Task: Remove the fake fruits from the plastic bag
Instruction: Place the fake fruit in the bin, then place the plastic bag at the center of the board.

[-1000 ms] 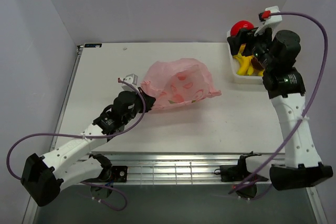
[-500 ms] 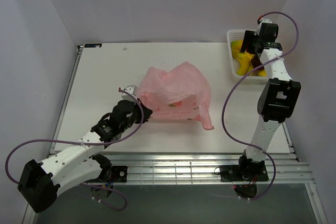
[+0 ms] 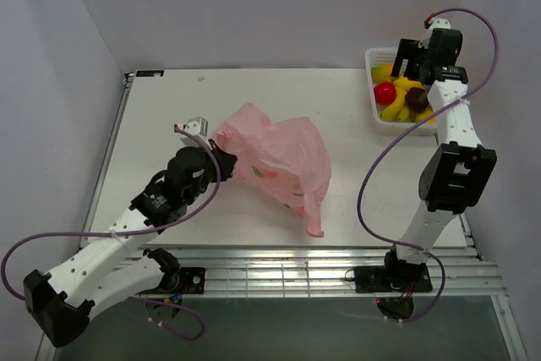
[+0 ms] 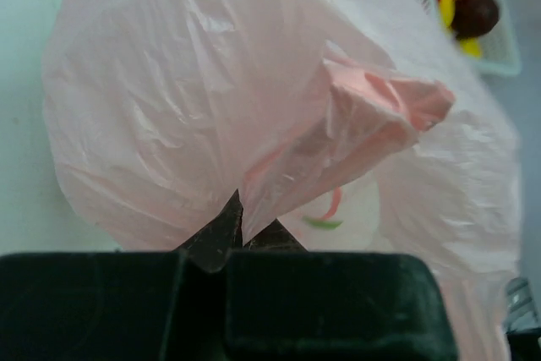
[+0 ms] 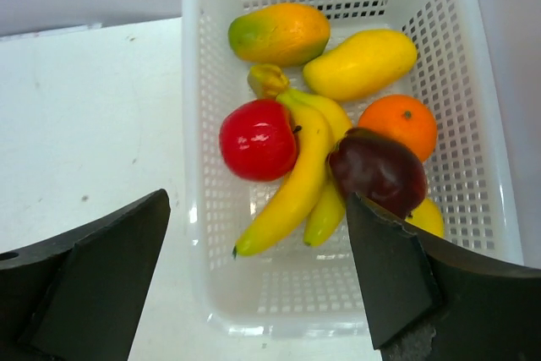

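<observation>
My left gripper (image 3: 221, 148) is shut on a fold of the pink plastic bag (image 3: 279, 158) and holds that end up, while the rest drapes down to the table's front. In the left wrist view the bag (image 4: 211, 99) fills the frame, pinched between my fingertips (image 4: 226, 224). I see no fruit inside it, only printed motifs. My right gripper (image 3: 409, 65) is open and empty above the white basket (image 3: 390, 128). The basket (image 5: 193, 166) holds a mango (image 5: 279, 33), a yellow fruit (image 5: 359, 63), an orange (image 5: 397, 124), a red apple (image 5: 258, 139), bananas (image 5: 292, 183) and a dark purple fruit (image 5: 378, 171).
The basket stands at the table's back right corner, close to the right wall. It also shows at the top right of the left wrist view (image 4: 507, 57). The bag's loose tail reaches near the table's front edge (image 3: 314, 230).
My right gripper held the red apple above the basket; the apple now lies in the basket and the jaws are open. My left gripper has lifted and pulled the bag, which now hangs lower right.
</observation>
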You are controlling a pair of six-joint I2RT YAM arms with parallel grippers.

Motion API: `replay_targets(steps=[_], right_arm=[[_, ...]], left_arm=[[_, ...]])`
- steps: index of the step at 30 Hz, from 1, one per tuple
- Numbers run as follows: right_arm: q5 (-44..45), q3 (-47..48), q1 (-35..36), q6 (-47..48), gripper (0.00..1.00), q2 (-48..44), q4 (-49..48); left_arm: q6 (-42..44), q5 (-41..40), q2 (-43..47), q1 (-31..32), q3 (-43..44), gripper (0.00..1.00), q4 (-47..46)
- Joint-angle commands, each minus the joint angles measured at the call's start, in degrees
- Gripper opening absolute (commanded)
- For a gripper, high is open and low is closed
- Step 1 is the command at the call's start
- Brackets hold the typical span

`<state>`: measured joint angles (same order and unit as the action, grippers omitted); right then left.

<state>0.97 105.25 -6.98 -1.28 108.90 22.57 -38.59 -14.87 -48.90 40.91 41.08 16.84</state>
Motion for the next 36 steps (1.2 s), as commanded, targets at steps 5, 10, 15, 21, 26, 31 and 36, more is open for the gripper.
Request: replay_targets(steps=[5,10,15,21,26,31,36], right_arm=[[-9.31,-14.34,0.13,-3.38,0.9,-15.99,-1.91],[-8.8,-27.71,0.13,-6.71,0.9,-28.03,-5.59],[-9.06,-33.18,0.13,-5.76,0.9,-34.45,-5.18],[-8.79,-32.83,0.13,-3.91,0.9,-35.95,-2.62],[-7.92,-32.92,0.13,-3.12,0.9,-36.48,-1.3],[-6.25,-33.35,0.13,-2.59,0.9,-37.88,-0.07],[-4.84,-33.27,0.13,-2.24,0.9,-38.94,1.07]], left_arm=[[8.34,-17.44,-0.75,0.14,19.01,0.0,7.31],[18.08,-45.65,-7.08,0.14,32.56,0.0,14.63],[44.26,-42.79,-5.42,0.05,35.56,0.0,0.68],[60.89,-26.98,-5.49,0.14,39.95,0.0,-5.86],[66.97,-13.19,-15.5,0.14,41.8,0.0,1.87],[69.7,8.22,-37.25,-0.74,44.86,0.0,9.33],[65.31,14.25,-63.99,-0.65,66.88,0.1,17.94]])
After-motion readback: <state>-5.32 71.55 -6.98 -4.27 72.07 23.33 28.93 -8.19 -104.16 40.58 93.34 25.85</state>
